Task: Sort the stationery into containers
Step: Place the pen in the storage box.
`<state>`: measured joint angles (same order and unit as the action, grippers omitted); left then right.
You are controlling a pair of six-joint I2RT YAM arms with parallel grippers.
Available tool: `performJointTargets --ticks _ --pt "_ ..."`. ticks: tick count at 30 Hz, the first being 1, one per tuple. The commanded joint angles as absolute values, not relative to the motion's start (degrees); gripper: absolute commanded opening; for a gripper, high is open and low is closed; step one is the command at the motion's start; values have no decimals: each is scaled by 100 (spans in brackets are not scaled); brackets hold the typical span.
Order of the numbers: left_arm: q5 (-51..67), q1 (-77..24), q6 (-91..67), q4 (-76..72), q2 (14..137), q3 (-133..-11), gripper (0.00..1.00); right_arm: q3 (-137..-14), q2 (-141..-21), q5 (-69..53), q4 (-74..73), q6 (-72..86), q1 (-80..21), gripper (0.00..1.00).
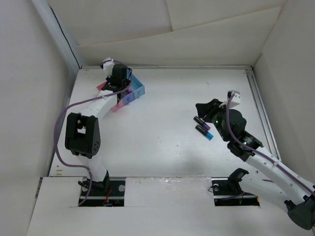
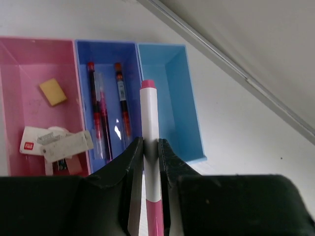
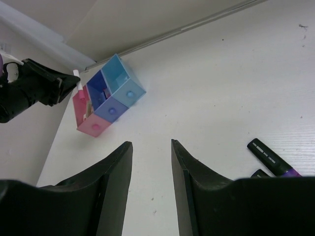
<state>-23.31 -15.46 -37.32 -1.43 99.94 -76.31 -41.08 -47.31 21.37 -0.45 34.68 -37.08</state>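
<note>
1. left gripper pinches a white-and-pink pen between its fingers, above the containers at the far left corner of the table.
2. key relation: the pen's long axis runs parallel to the bins' long sides, so no rotation looks needed. in the wrist view its tip sits over the wall shared by the medium blue bin and the light blue bin.
3. medium blue bin already holds similar pens. pink bin holds erasers. nothing shows inside the light blue bin.
4. my read: the pen belongs in medium blue, so it needs a small shift toward the pink side before release. let go here, it could hit the wall or fall into light blue.
5. right gripper has its fingers spread and holds nothing. dark markers lie on the table just beside it, nearer the right edge and well apart from the bins. right arm is nearer those.
6. views: only the left wrist shows bin contents and pen-to-wall alignment. the top view has the left arm covering most of the bins. the right wrist gives a side look, with the pen tip above the rims, not inside.
</note>
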Motion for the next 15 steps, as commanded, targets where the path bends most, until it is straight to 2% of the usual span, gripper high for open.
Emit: performJointTargets --ticks 1,6,15 --pt "-2259 -1407 -3700 -115 10238 -8076 0 -4263 -4711 2136 211 3401 -3665 43" --pt "-2188 -1047 -3700 9 10572 -8384 0 -4263 -4764 2136 211 3401 -3665 43" --pt "-2364 -1046 -3586 281 11232 -8999 0 -4263 -4816 2197 211 3401 -3665 43"
